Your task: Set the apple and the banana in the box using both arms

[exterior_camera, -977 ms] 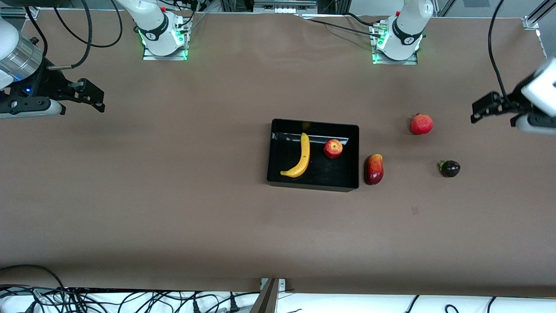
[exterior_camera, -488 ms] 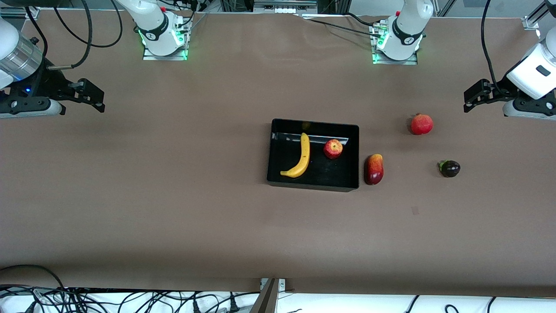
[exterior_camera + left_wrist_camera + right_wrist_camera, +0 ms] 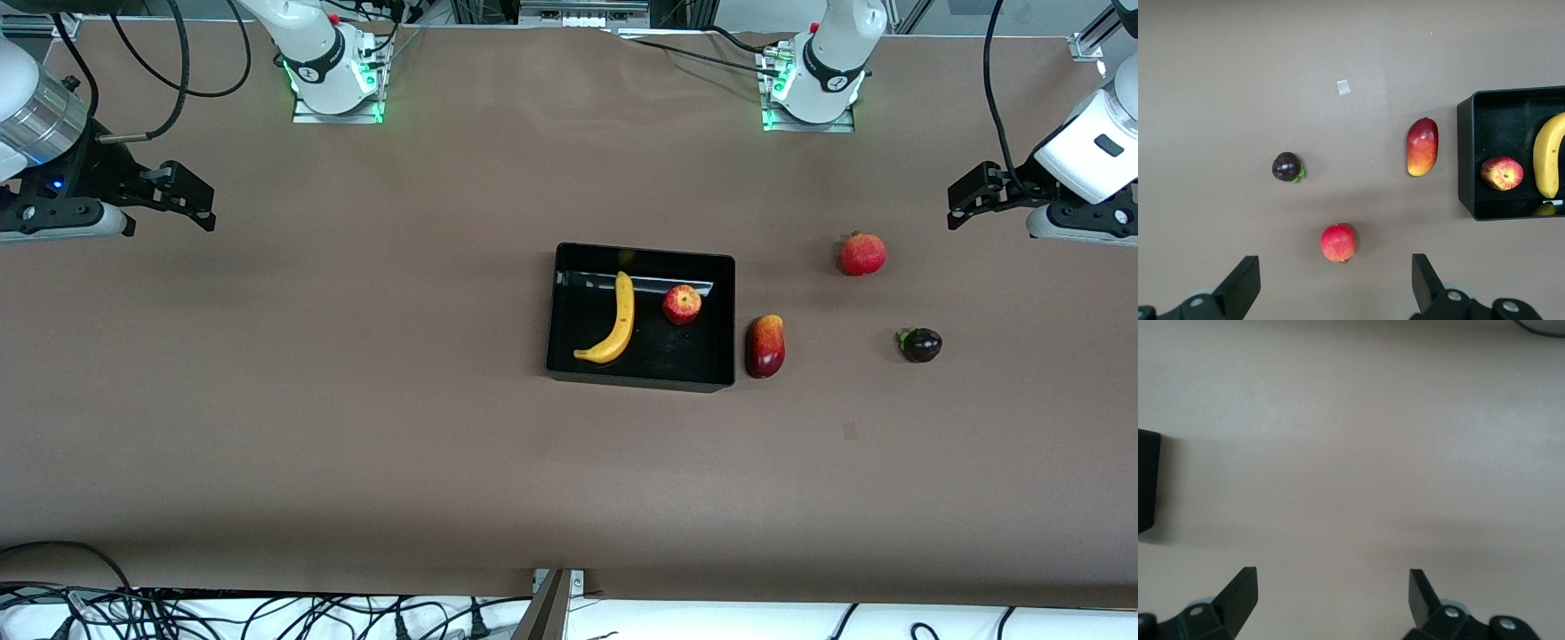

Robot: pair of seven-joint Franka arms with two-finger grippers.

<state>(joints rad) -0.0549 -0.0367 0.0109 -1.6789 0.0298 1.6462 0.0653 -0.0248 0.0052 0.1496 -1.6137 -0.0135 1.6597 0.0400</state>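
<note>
The black box [image 3: 569,258] sits at the table's middle. In it lie the yellow banana [image 3: 616,321] and the small red apple [image 3: 682,304], side by side. They also show in the left wrist view: the box [image 3: 1465,160], the apple [image 3: 1501,173], the banana [image 3: 1549,155]. My left gripper [image 3: 965,197] is open and empty, raised over the left arm's end of the table; in its own view the left gripper [image 3: 1336,283] hangs wide above the table. My right gripper [image 3: 191,194] is open and empty over the right arm's end; the right gripper [image 3: 1333,595] sees a box corner [image 3: 1146,480].
A red-orange mango [image 3: 765,346] lies beside the box toward the left arm's end. An all-red round fruit [image 3: 862,254] and a dark purple fruit [image 3: 921,344] lie farther toward that end. A small pale tag [image 3: 1343,87] lies on the brown table.
My left gripper has moved slightly toward the middle of the table and has now stopped. The right arm has not moved. The fruits lie still.
</note>
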